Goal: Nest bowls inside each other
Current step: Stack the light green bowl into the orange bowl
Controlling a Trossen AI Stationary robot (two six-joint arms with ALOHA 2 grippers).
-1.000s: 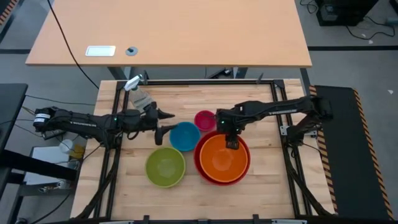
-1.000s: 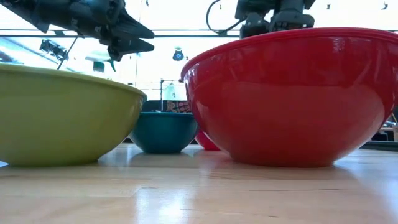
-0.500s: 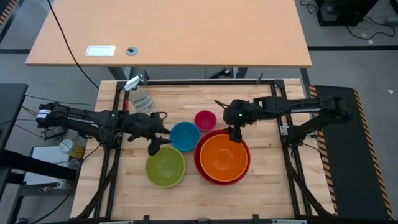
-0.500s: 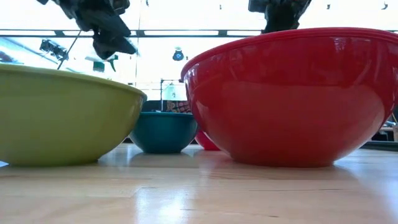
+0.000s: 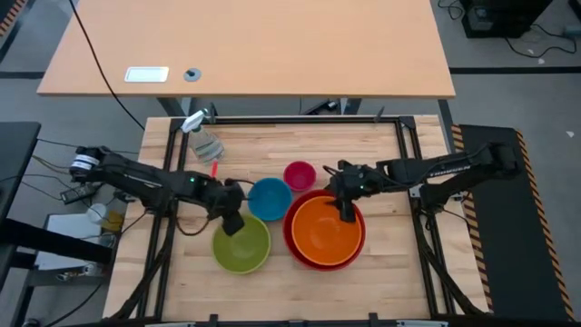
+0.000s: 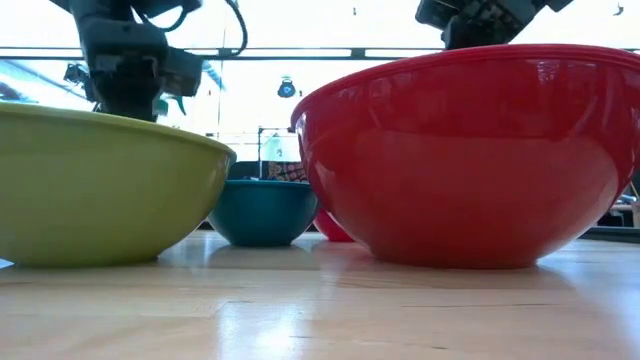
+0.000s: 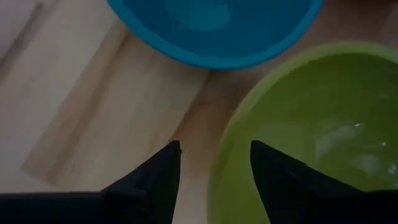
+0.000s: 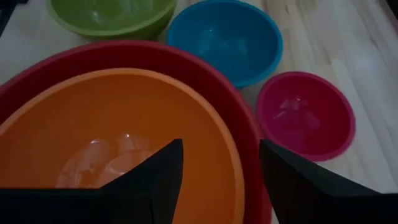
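The orange bowl (image 5: 327,232) sits nested inside the red bowl (image 5: 292,238) at the near right. The lime green bowl (image 5: 241,245), the blue bowl (image 5: 270,198) and the small pink bowl (image 5: 299,174) each stand alone on the table. My left gripper (image 7: 214,165) points down, open, one finger outside and one inside the green bowl's far left rim (image 7: 219,177), with no touch showing. My right gripper (image 8: 221,158) hangs open above the far rim of the orange bowl (image 8: 118,124), slanting down.
A clear spray bottle (image 5: 204,141) stands at the table's far left, behind my left arm. A black frame (image 5: 300,119) runs around the wooden table. Bare wood lies along the near edge and in the far right corner.
My left gripper has tipped from nearly level to pointing down and has come toward the near edge, from beside the blue bowl to the green bowl's rim. My right gripper has tipped from steeply down to a slant over the orange bowl's far rim. The bowls have kept still.
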